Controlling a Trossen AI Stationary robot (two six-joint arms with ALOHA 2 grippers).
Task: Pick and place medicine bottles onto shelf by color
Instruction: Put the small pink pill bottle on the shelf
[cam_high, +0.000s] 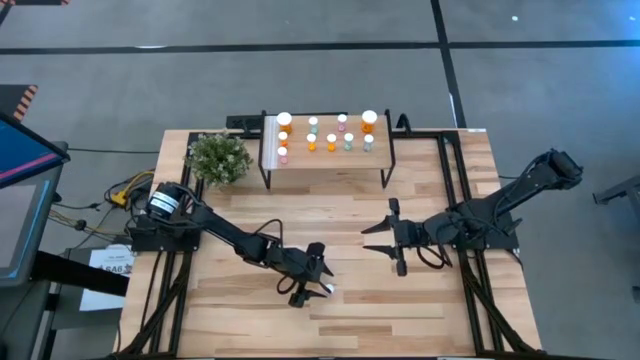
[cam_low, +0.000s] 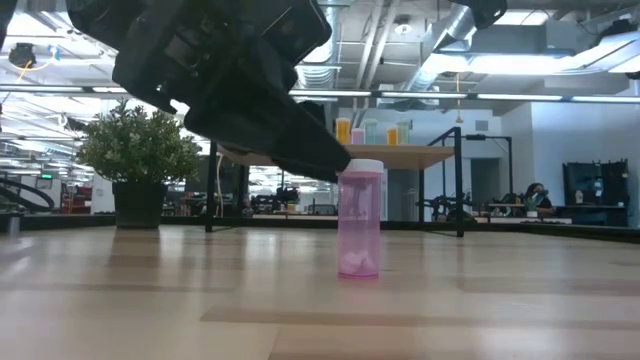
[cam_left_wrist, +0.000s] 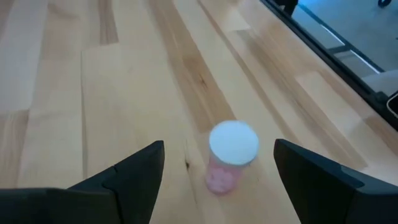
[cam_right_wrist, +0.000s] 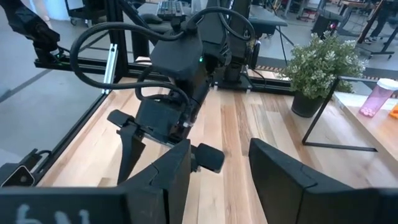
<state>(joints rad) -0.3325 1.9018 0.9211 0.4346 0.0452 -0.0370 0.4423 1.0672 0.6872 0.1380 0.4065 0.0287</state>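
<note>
A pink medicine bottle with a white cap stands upright on its base on the wooden table, near the front middle; it also shows in the low view. My left gripper is open, one finger on either side of the bottle, not touching it. My right gripper is open and empty, right of the table's middle, its fingers pointing toward the left arm. The shelf at the far edge carries several orange, green and pink bottles.
A potted green plant stands left of the shelf. Black frame rails run along the table's left and right sides. Bare wood lies between the two grippers and the shelf's legs.
</note>
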